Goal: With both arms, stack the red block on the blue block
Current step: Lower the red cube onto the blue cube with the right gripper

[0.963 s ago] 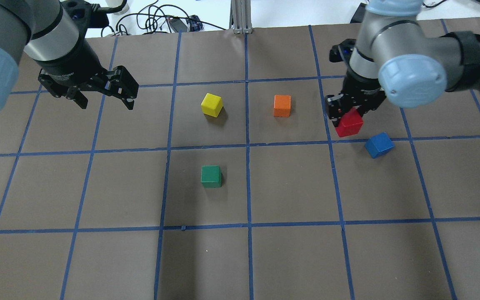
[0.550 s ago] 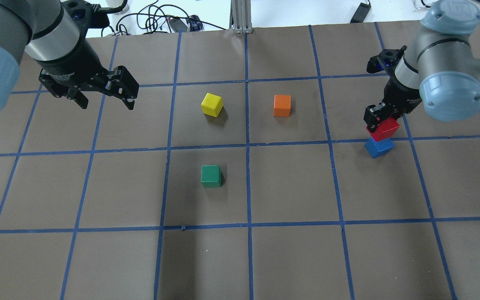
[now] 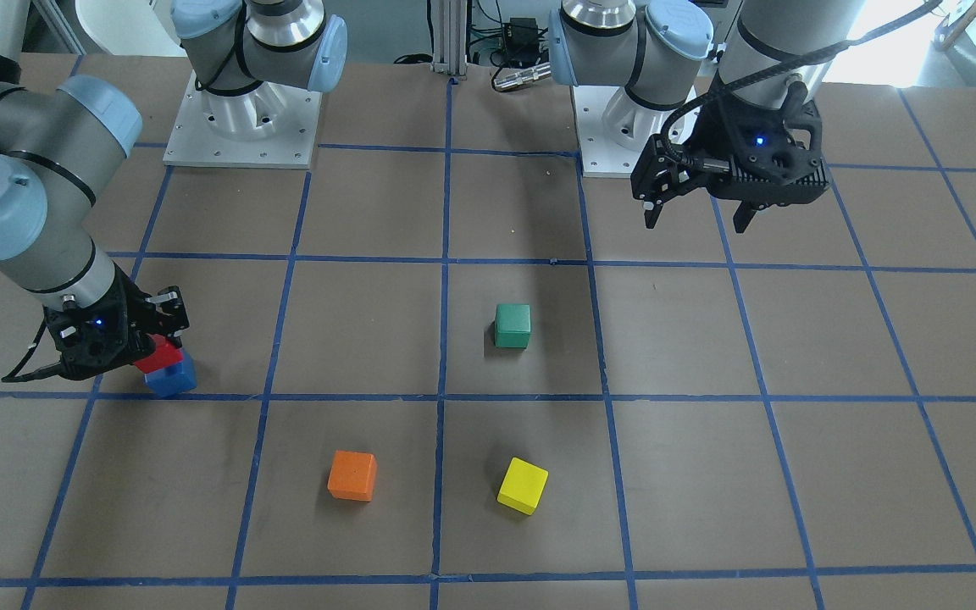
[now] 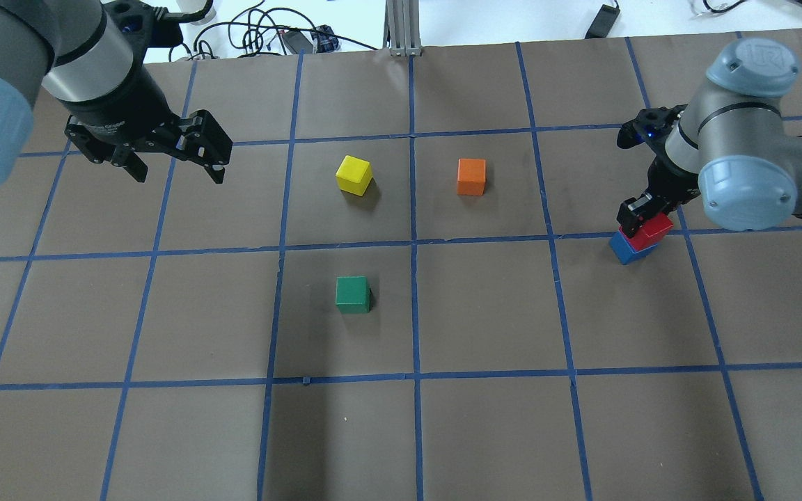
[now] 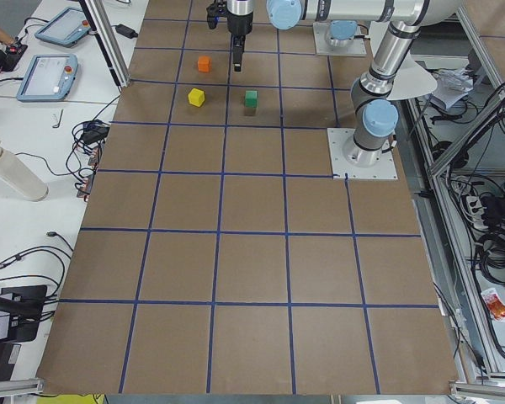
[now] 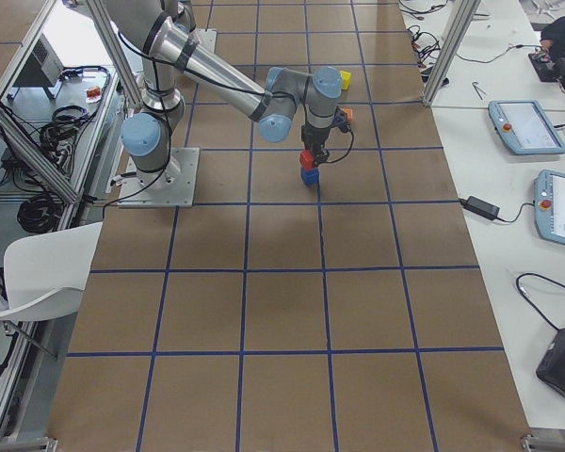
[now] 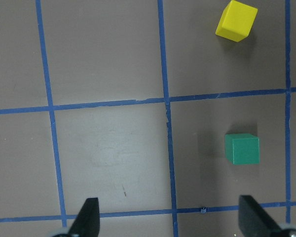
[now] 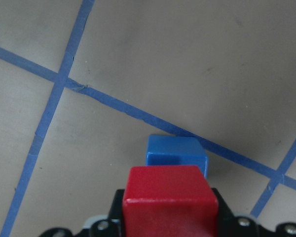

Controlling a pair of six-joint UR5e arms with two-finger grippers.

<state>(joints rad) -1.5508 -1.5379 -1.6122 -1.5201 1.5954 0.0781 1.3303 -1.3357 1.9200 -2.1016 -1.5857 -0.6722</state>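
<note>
My right gripper (image 4: 643, 217) is shut on the red block (image 4: 651, 232) and holds it just above the blue block (image 4: 624, 249), set slightly off from it. In the front view the red block (image 3: 159, 354) is held just above the blue block (image 3: 173, 379) under the right gripper (image 3: 139, 349). The right wrist view shows the red block (image 8: 170, 200) between the jaws, with the blue block (image 8: 175, 153) under it. My left gripper (image 4: 175, 165) is open and empty, hovering far off at the back left; it also shows in the front view (image 3: 695, 219).
A yellow cube (image 4: 354, 174), an orange cube (image 4: 471, 176) and a green cube (image 4: 352, 293) stand apart mid-table. The left wrist view looks down on the green cube (image 7: 242, 148) and yellow cube (image 7: 237, 20). The arm bases (image 3: 242, 127) stand at the robot's edge.
My right gripper carried the red block to the right and lowered it over the blue block. The left arm has not moved.
</note>
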